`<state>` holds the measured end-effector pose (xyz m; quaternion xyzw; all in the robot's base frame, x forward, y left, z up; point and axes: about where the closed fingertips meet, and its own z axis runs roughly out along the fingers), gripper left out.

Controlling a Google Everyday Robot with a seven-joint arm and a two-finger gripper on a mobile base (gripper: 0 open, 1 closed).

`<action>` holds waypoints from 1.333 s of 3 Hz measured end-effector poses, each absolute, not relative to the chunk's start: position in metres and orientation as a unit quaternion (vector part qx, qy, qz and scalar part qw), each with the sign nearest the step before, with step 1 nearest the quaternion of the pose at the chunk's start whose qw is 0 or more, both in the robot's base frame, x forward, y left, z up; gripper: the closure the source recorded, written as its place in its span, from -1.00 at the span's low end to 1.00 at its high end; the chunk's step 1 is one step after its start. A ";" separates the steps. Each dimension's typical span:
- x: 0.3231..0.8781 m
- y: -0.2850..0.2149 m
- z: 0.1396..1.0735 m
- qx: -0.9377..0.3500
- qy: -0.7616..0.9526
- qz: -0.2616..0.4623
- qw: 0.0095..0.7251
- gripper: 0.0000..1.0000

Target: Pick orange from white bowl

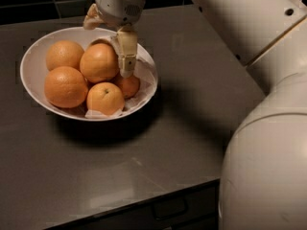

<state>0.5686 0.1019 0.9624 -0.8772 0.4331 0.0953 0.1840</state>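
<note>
White bowl [29,56], wide and shallow and lined with crinkled paper [145,74], sat on a dark countertop [192,109] holding five oranges. The gripper [115,51] hung low over the bowl's back middle, right at the orange [98,63], the big smooth one atop the pile. It did not have hold of that fruit. The pale arm [240,18] reached in from the right.

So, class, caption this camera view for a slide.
Gripper down at the large orange, one of five in the white bowl.
</note>
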 end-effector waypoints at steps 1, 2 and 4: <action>0.569 0.113 0.959 -0.884 0.421 0.091 0.183 -0.86; 0.561 0.117 0.954 -0.886 0.417 0.091 0.182 -0.70; 0.540 0.116 0.947 -0.888 0.414 0.091 0.179 -0.68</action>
